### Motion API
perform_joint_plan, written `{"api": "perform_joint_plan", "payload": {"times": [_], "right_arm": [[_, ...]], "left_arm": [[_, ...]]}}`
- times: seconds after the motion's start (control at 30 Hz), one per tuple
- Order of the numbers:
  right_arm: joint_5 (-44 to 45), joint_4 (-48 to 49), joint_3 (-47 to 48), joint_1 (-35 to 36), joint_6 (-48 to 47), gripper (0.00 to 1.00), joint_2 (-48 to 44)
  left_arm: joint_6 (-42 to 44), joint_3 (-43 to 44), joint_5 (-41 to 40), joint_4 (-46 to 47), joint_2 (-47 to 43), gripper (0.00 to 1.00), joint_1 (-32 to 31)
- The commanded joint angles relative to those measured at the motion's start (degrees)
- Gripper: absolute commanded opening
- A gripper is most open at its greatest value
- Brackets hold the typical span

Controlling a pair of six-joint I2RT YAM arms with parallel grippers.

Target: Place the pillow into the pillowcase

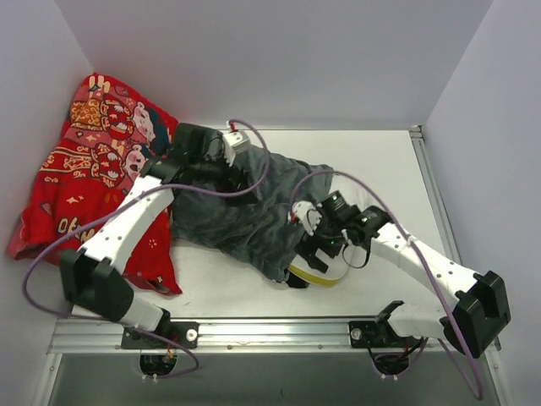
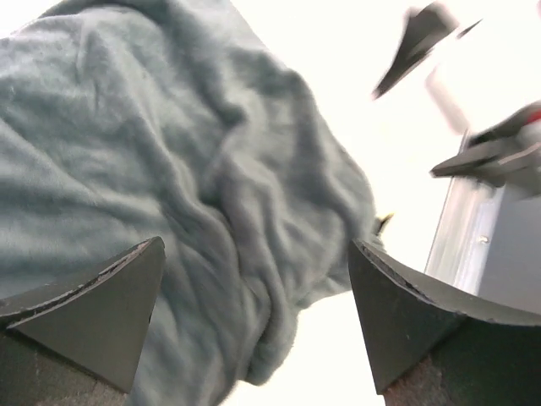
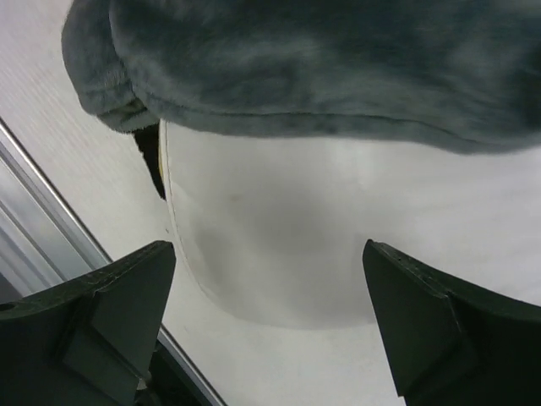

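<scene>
Wide open and empty, the right gripper [image 3: 266, 247] has the pillow [image 3: 338, 211] poking bare from the pillowcase [image 3: 338, 68] dead ahead between its jaws, the left gripper [image 2: 257, 244] likewise released over the plush, so an unanchored shove could slide everything away.

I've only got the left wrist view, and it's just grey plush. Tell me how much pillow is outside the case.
Observer: The right wrist view shows a white end of the pillow sticking out from under the edge of the pillowcase.
Operator: Give me the right end effector's state.
Observer: The right end effector is open, its fingers spread wide and facing that exposed end.
Operator: Report anything else lying nearby.
Observer: In the top view, a red printed cloth lies crumpled at the far left, beside the pillowcase.
</scene>
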Motion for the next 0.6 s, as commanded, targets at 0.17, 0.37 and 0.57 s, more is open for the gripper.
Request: {"api": "perform_joint_plan", "payload": {"times": [0.17, 0.37, 0.57], "right_arm": [[17.3, 9.8, -8.9, 13.3, -5.3, 1.0, 10.8], [11.0, 8.3, 3.1, 8.9, 2.2, 0.07, 18.6], [-15.4, 1.8, 20.4, -2.6, 13.5, 0.0, 18.2]], "left_arm": [[-8.6, -11.7, 6.8, 11.3, -17.6, 0.98, 7.7], [12.4, -10.9, 10.0, -10.7, -19.3, 0.84, 0.6], [35.7, -27.3, -14.0, -13.6, -29.3, 0.9, -24.9]]}}
